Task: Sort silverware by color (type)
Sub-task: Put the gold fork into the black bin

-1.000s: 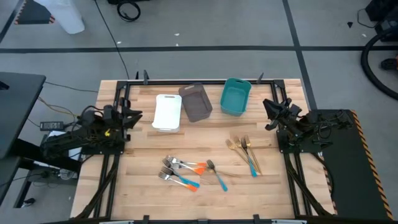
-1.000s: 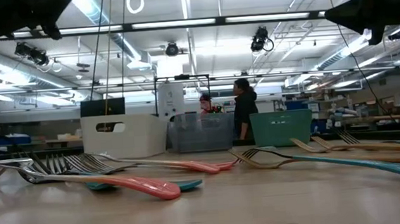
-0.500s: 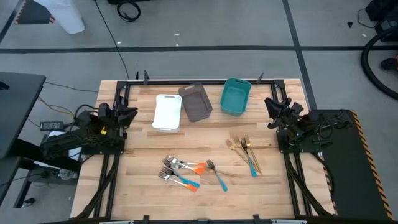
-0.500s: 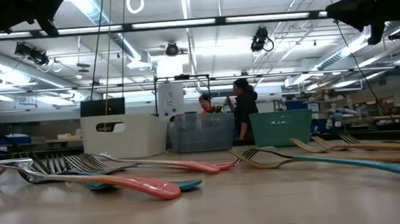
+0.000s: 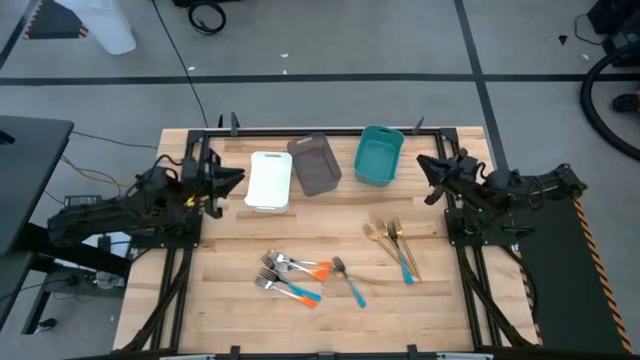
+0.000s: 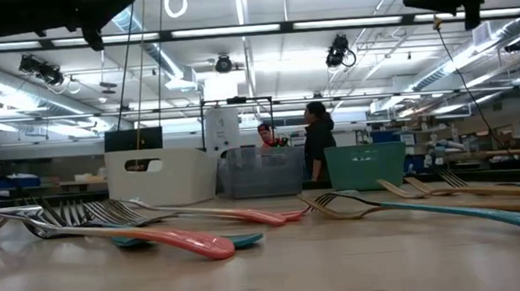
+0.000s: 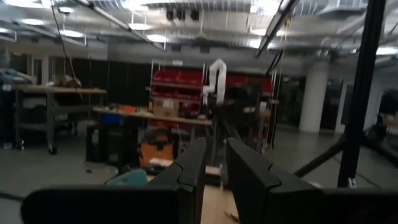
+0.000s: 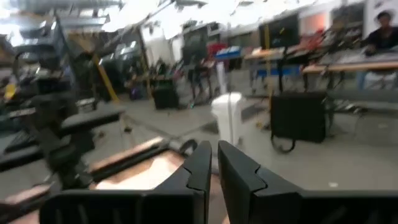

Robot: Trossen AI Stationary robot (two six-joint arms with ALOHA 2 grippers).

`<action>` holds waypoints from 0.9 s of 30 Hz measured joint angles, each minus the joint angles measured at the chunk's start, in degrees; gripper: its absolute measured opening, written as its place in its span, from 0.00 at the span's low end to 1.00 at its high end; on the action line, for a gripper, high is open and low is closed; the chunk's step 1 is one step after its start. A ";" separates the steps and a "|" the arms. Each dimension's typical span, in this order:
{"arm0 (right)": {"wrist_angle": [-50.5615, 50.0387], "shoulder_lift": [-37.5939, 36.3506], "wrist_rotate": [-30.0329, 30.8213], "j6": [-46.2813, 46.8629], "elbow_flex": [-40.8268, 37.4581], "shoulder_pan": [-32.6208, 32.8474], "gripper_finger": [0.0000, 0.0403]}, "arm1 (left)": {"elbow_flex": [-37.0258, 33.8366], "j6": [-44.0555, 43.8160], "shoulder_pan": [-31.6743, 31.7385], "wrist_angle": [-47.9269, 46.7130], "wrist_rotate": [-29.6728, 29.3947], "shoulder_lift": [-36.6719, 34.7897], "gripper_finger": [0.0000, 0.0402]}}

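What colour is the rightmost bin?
Teal bin; clearest in the high view.

On the wooden worktop (image 5: 230, 290), three bins line the far edge: a white bin (image 5: 269, 180), a grey bin (image 5: 315, 165) and a teal bin (image 5: 379, 155). Near the front edge lies a cluster of orange- and blue-handled forks and spoons (image 5: 300, 277). Toward the right edge lie gold forks with a teal-handled piece (image 5: 395, 245). The left gripper (image 5: 232, 181) hangs just beside the white bin at the left edge; the right gripper (image 5: 430, 175) hangs over the far right corner.
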 joint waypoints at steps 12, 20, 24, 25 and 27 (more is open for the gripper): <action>-32.26 27.40 -8.93 21.12 23.77 -0.93 0.09 | 3.26 0.83 -0.06 0.90 0.06 6.41 0.17; -39.38 37.92 -19.79 30.67 30.69 -3.12 0.09 | 4.19 1.54 -0.06 2.48 0.07 6.38 0.17; -42.05 41.65 -25.34 36.69 30.81 -3.39 0.09 | 4.19 1.52 -0.06 3.13 0.07 6.39 0.17; -43.32 42.66 -26.54 38.51 30.81 -3.39 0.09 | 4.19 1.52 -0.06 3.19 0.07 6.38 0.17; -46.94 44.78 -28.41 42.11 30.81 -3.20 0.09 | 4.19 1.48 -0.06 3.53 0.07 6.39 0.17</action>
